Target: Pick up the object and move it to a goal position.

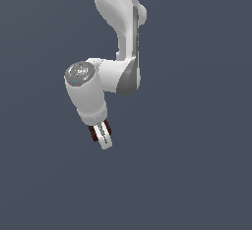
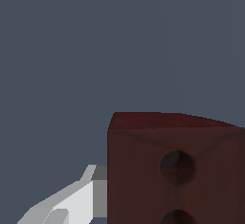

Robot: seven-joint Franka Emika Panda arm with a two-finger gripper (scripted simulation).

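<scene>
Big white arm fills the upper middle of the exterior view, bending down and tilting toward that view's left, with nothing but flat dark grey all around it, no table edge, no wall, no marker that I can make out. At its tip, the gripper, angled down, and there's the block, a sliver of dark red-brown peeking out beside the white fingers. Over to the wrist view: the block looms large and close, two dark round holes on its facing side, and one white finger presses right up against its flank. So the fingers are clamped on the block, the other finger being out of sight behind it. The block reads as lifted, held clear with only grey backdrop behind it in both views, so I'd call the pick done and the carry under way. What's left is getting it to the goal, and no goal shows in either picture, so how far remains I can't say. Room to move looks generous on every side: nothing near the arm, nothing under the block, no edges to snag, though the plain backdrop hides where any surface lies
</scene>
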